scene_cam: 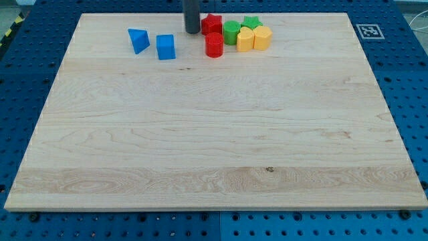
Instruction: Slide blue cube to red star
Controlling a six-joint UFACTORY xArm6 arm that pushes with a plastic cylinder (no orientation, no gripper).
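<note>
The blue cube [166, 47] sits near the view's top, left of centre on the wooden board [214, 167]. The red star [212, 24] lies to its right, at the board's top edge. My tip [192, 31] is a dark rod coming down from the view's top; it stands just left of the red star and up and to the right of the blue cube, apart from the cube.
A blue triangular block [138, 40] lies left of the cube. A red cylinder [214, 45] sits below the star. A green cylinder [231, 31], a green star [251, 23] and two yellow blocks [246, 40] [262, 37] cluster to the star's right.
</note>
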